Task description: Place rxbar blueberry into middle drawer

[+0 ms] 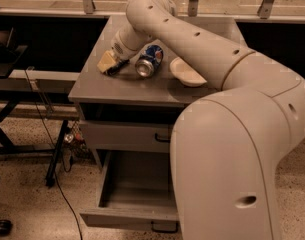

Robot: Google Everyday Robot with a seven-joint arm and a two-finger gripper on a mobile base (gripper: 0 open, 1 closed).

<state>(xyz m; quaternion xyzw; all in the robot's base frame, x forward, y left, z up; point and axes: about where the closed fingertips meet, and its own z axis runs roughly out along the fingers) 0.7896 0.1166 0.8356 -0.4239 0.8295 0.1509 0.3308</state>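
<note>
One drawer (136, 186) stands pulled out low in the cabinet. The end effector (108, 63) is down on the table (97, 88), over a dark sliver that is probably the snack bar (118, 69), just beside the soda can (148, 61). Grip state: you cannot tell. Step judged: pickup. Next you need a secure hold, a clean lift, then a carry down into the tray.

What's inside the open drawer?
Only bare grey floor shows in the drawer; the arm hides its right side. The pincer is at the cabinet top beside the can.
</note>
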